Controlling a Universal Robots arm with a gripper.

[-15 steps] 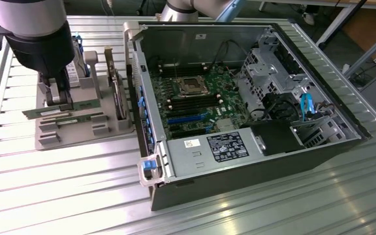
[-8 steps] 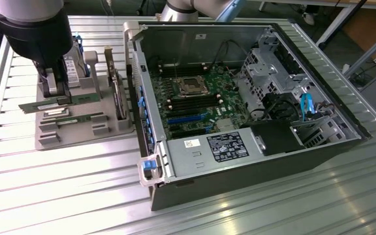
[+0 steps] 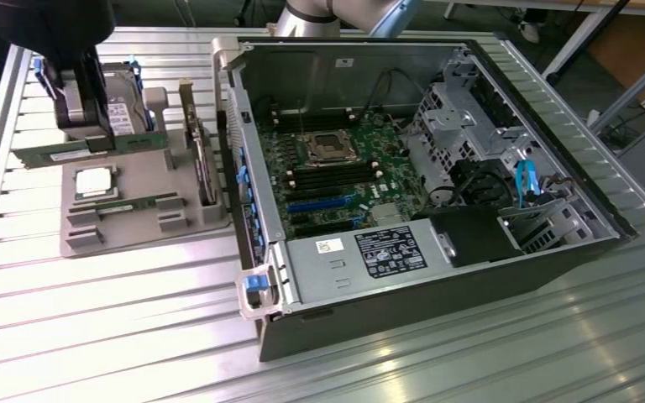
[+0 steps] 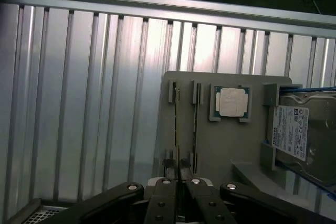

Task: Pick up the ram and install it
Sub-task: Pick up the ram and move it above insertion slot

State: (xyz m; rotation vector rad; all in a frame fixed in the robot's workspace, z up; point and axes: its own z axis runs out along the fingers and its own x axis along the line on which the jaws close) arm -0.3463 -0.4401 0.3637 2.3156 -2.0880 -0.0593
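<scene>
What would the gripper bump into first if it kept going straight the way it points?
Most likely the grey tray: the gripper holds the ram edge-on above it, beside the second stick, so the ram would touch first. The gap is hard to judge.

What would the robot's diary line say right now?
step: pickup | hand: over tray, at ram | other ram: in tray | computer: open

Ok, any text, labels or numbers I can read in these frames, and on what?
None can be quoted.
White label on the hard drive: too blurred to read.
Stickers on the power supply: too small to read.
Small sticker on the case wall: too small.
Top of the processor chip: no legible marking.
</scene>
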